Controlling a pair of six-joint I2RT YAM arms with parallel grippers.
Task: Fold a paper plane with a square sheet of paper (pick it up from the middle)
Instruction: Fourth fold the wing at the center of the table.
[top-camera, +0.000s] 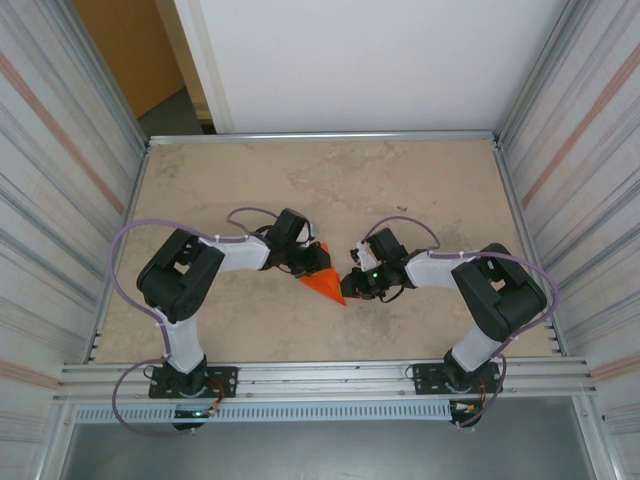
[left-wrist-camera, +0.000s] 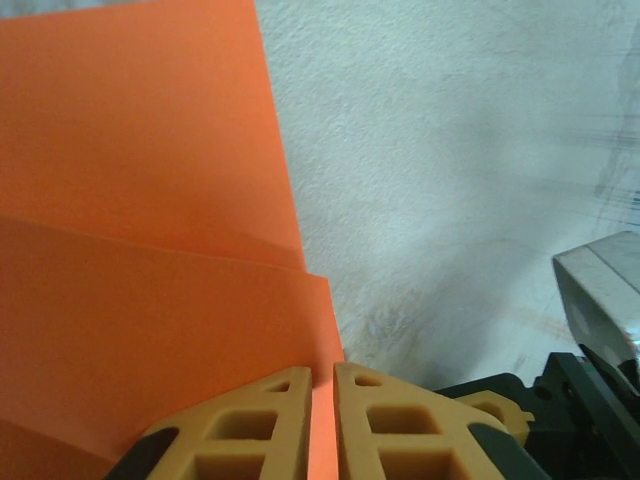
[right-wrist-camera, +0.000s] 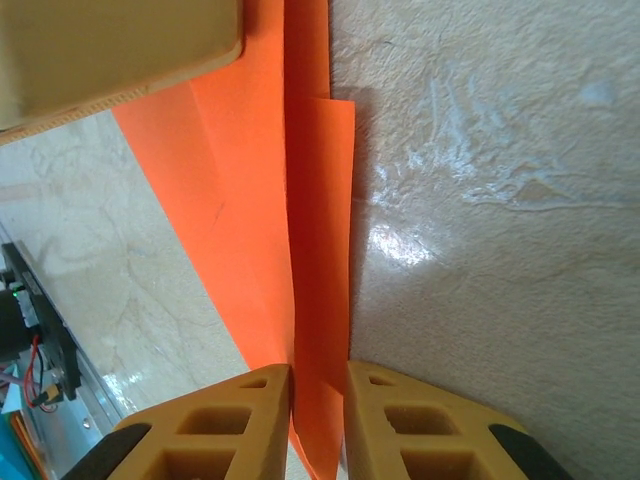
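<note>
Orange and pointed, the half-folded paper plane (top-camera: 322, 285) lies mid-frame on the beige stone-look table (top-camera: 400, 190). Left gripper (left-wrist-camera: 322, 376) pinches its edge, right gripper (right-wrist-camera: 318, 376) is closing around its tip, likely steadying and sharpening the fold.

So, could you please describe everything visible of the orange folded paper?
The bright orange folded paper is thin, plain and unmarked, creased into a narrow triangle with overlapping flaps and a centre fold, its point toward the right gripper. It sits at the middle of the beige stone-patterned table; whether it rests there I cannot tell. The left gripper is shut on its wide end; its tip lies between the right gripper's fingers, not yet clamped.
</note>
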